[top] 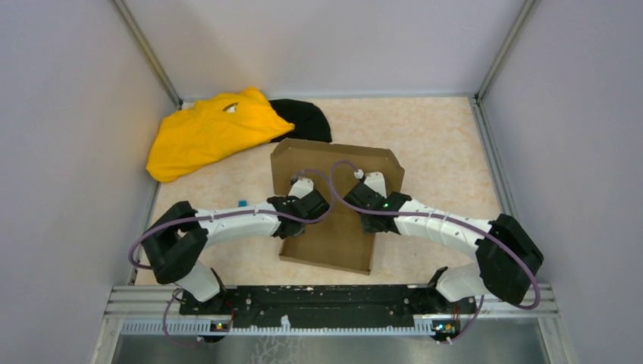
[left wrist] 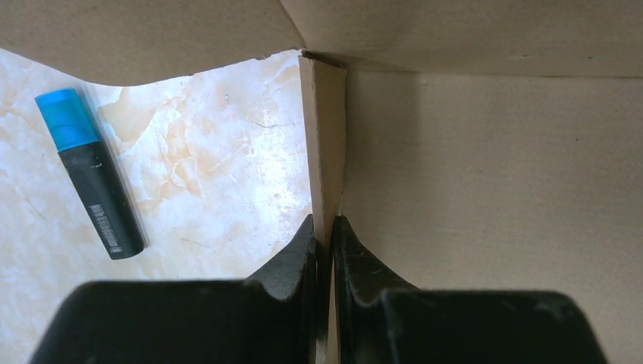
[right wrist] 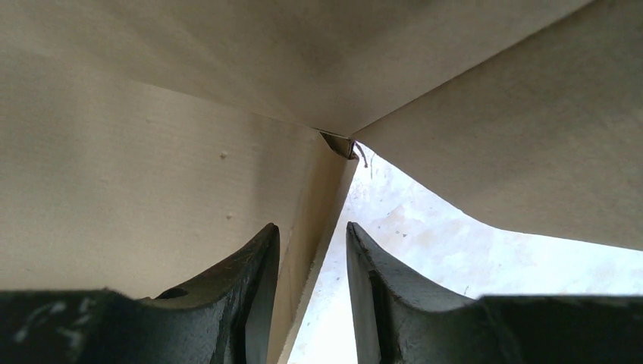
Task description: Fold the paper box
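We see the box (top: 334,246) lying centred between both arms, its long axis running away from us. The left gripper (left wrist: 324,227) is clamped on the upright left wall (left wrist: 324,144). The right gripper (right wrist: 312,235) straddles the right wall (right wrist: 305,199), jaws parted (not yet pinching).

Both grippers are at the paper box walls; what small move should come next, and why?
Probably close the right gripper: its jaws straddle a wall of the paper box with a gap, while the left gripper is already shut on its wall.
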Available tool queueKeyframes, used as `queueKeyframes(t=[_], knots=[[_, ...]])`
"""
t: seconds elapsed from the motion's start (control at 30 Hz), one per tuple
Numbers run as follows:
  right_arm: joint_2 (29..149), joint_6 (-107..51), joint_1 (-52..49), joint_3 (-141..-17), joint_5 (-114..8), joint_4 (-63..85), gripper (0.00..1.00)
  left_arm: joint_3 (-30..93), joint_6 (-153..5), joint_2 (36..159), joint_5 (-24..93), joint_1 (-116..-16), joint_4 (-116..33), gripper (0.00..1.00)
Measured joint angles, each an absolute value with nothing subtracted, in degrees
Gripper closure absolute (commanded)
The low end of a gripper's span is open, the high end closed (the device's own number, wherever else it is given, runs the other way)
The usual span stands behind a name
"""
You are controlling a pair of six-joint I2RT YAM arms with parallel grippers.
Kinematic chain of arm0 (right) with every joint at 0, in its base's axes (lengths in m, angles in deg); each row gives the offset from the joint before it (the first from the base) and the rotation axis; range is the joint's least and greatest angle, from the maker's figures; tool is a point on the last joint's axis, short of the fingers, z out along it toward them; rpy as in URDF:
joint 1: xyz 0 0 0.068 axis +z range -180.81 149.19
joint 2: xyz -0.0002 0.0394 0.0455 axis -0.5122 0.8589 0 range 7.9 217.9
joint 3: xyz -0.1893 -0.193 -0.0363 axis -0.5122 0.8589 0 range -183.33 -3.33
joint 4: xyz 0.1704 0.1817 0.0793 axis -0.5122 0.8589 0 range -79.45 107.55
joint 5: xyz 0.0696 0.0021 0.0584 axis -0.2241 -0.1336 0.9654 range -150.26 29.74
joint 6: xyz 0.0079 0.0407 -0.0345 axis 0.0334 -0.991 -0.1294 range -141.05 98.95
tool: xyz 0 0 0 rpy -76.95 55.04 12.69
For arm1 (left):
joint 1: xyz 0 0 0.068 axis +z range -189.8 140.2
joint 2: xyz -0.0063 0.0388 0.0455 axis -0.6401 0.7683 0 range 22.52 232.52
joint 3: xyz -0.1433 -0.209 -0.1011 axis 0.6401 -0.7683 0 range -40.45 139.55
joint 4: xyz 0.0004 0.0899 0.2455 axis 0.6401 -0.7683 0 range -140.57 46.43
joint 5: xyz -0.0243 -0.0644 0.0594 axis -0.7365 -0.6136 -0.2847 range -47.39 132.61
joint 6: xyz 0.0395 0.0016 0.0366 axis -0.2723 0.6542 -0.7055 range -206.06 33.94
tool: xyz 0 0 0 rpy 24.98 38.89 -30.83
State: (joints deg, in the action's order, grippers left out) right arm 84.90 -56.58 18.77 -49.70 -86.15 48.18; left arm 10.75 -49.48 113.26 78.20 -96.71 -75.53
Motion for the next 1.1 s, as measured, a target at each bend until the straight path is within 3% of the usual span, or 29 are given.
queueKeyframes(t=[0.77,0.97,1.1], knots=[[84.9,-51.4,11.5,-52.1,-82.2,47.0,0.62,12.4,-49.0,116.7,83.0,-95.5,-72.8,0.78],[87.2,-47.4,7.5,-57.4,-79.5,44.6,0.62,12.5,-51.2,117.9,80.8,-91.6,-68.6,0.69],[90.8,-44.9,6.0,-62.1,-77.9,42.6,0.62,13.1,-53.4,119.6,78.5,-88.3,-66.2,0.56]])
